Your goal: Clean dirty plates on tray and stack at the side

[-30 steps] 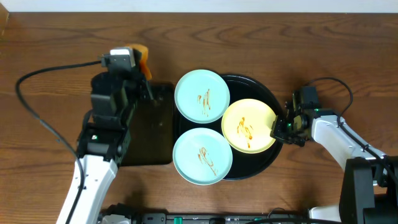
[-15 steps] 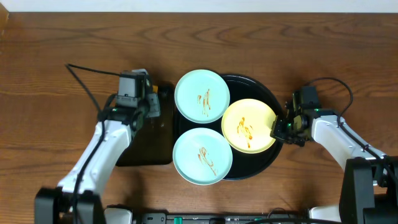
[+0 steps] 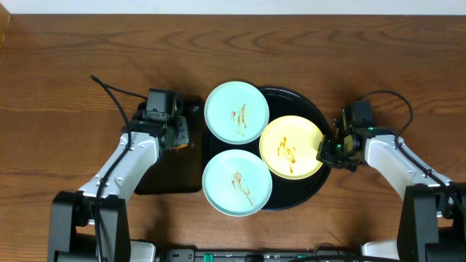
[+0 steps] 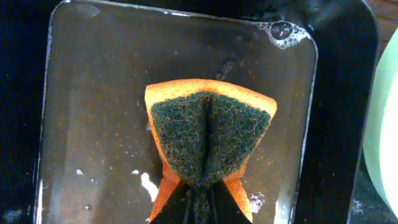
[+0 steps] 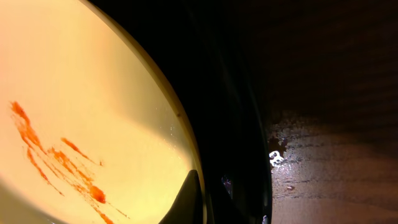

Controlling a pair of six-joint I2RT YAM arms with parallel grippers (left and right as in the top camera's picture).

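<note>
Three sauce-streaked plates lie on the round black tray (image 3: 312, 110): a mint plate (image 3: 237, 111) at the back left, a mint plate (image 3: 237, 182) at the front left, and a yellow plate (image 3: 290, 145) at the right. My right gripper (image 3: 325, 151) is shut on the yellow plate's right rim; the right wrist view shows one finger (image 5: 189, 200) lying on the plate (image 5: 93, 124) at its edge. My left gripper (image 3: 178, 135) is shut on an orange sponge with a dark green scouring face (image 4: 208, 134), pinched into a fold just above soapy water.
A rectangular black tray (image 3: 156, 171) with shallow soapy water (image 4: 93, 124) stands left of the round tray. Water drops lie on the wood (image 5: 323, 155) right of the round tray's rim (image 5: 249, 124). Cables trail from both arms.
My left arm has swung from the back left towards the plates and lowered the sponge over the rectangular tray. The right arm and the plates have not moved.
</note>
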